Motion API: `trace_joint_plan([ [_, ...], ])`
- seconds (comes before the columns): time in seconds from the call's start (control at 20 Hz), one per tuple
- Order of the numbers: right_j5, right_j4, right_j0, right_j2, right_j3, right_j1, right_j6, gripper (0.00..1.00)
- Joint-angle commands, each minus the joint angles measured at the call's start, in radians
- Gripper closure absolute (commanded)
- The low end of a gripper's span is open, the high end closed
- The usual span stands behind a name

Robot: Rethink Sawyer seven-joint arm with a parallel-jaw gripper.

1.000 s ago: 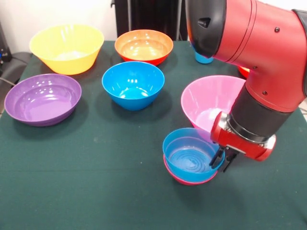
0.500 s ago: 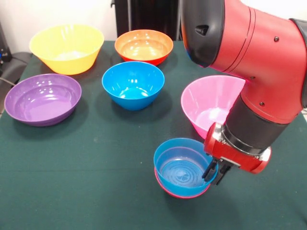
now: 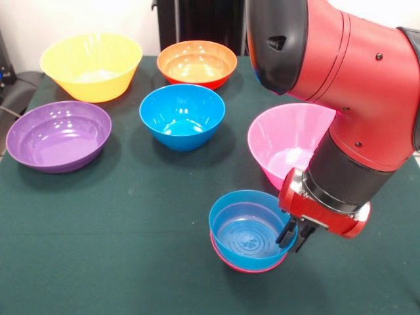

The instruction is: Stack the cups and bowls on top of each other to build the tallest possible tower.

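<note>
A small blue bowl with a ringed base (image 3: 246, 230) sits nested in a small magenta-red bowl (image 3: 246, 265) on the green table, near the front. My gripper (image 3: 293, 236) comes down from the red arm and its fingers close on the right rim of the small blue bowl. The medium blue bowl (image 3: 182, 115) stands alone in the middle. A pink bowl (image 3: 289, 138) stands just behind the nested pair, partly hidden by the arm. The cups are hidden.
A yellow bowl (image 3: 92, 65) stands at the back left, an orange-red bowl (image 3: 197, 63) at the back middle and a purple bowl (image 3: 58, 134) at the left. The big red arm (image 3: 341, 72) covers the right side of the table.
My gripper has moved left and toward the camera, taking the small blue bowl and the magenta-red bowl under it along. In the last half second they barely moved.
</note>
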Motion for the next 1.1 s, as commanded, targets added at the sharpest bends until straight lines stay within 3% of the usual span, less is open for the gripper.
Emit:
trace_joint_plan([
  [0.05,0.113,-0.04,-0.004,0.078,0.042,0.085,0.075,1.0],
  [0.3,0.132,-0.045,0.006,0.079,0.064,0.071,0.068,1.0],
  [0.65,0.206,-0.032,-0.014,0.057,-0.004,0.107,0.075,1.0],
  [1.1,0.246,-0.046,-0.016,0.049,-0.005,0.105,0.053,1.0],
])
